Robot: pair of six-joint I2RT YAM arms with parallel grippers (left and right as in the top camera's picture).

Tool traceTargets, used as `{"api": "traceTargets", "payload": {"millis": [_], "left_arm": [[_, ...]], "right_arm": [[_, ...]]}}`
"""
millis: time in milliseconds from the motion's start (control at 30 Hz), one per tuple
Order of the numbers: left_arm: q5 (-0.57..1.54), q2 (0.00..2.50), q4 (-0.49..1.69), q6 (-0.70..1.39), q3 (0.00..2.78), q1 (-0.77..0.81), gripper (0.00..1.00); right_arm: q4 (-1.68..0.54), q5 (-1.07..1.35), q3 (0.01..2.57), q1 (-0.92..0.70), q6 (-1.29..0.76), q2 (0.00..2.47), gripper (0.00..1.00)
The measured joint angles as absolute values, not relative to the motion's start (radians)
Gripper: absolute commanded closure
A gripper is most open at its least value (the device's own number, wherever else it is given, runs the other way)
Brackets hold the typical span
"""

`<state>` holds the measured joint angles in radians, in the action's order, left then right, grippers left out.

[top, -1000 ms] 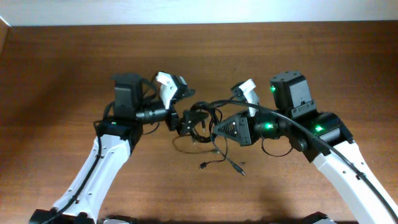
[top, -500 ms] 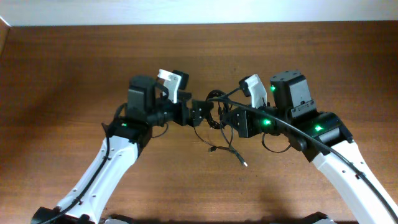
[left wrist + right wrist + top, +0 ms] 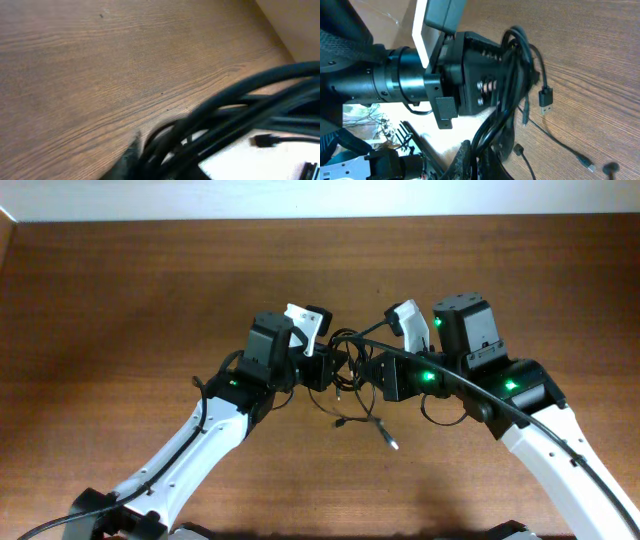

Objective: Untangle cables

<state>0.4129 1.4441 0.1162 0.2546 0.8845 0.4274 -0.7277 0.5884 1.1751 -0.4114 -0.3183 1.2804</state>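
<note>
Now, right gripper (image 3: pixel 479 159) pinched tight on the cables (image 3: pixel 345 358), clump hanging between both arms over the table (image 3: pixel 150 280) — left gripper (image 3: pixel 328 368) buried in it, grip unclear. Best to part slowly, gently.

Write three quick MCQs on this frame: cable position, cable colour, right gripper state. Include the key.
1. Where is the clump of cables?
A. Between the left gripper and the right gripper
B. Off by the far left edge
C. Near the bottom right corner

2. What colour are the cables?
A. White
B. Black
C. Red

3. How is the right gripper?
A. Wide open, clear of the cables
B. Shut on the cables
C. Out of every view

Key:
1 A: the overhead view shows the clump between the two grippers, over the middle of the table.
2 B: every cord is black against the brown wood.
3 B: its wrist view shows cords running down into its closed fingers.
</note>
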Motion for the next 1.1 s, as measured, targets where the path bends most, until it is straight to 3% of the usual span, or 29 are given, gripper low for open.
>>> {"api": "traceTargets", "payload": {"millis": [200, 267, 300, 400, 433, 800, 867, 900, 1000, 1100], "left_arm": [[0.4, 1.444, 0.086, 0.255, 0.885, 0.419, 1.0], [0.41, 1.44, 0.075, 0.254, 0.885, 0.39, 1.0], [0.41, 1.436, 0.077, 0.263, 0.885, 0.379, 1.0], [0.242, 1.45, 0.13, 0.437, 0.884, 0.28, 1.0], [0.166, 1.451, 0.139, 0.533, 0.884, 0.25, 1.0], [0.161, 1.451, 0.134, 0.626, 0.884, 0.251, 1.0], [0.165, 1.451, 0.131, 0.645, 0.884, 0.251, 1.0], [0.171, 1.451, 0.131, 0.669, 0.884, 0.251, 1.0], [0.198, 1.451, 0.136, 0.812, 0.884, 0.251, 1.0], [0.246, 1.451, 0.137, 0.922, 0.884, 0.251, 1.0]], "right_arm": [[-0.787, 0.583, 1.175, -0.411, -0.315, 1.284, 0.96], [-0.786, 0.68, 1.175, -0.41, -0.233, 1.301, 0.96], [-0.784, 0.698, 1.175, -0.41, -0.212, 1.305, 0.87], [-0.819, 0.723, 1.175, -0.41, -0.216, 1.291, 0.48], [-0.818, 0.702, 1.175, -0.41, -0.234, 1.291, 0.43], [-0.79, 0.643, 1.176, -0.41, -0.341, 1.385, 0.45], [-0.789, 0.583, 1.176, -0.41, -0.339, 1.385, 0.24], [-0.788, 0.583, 1.176, -0.41, -0.282, 1.385, 0.19], [-0.785, 0.591, 1.176, -0.46, -0.05, 1.388, 0.11], [-0.682, 0.524, 1.174, -0.498, 0.023, 1.46, 0.01]]}}
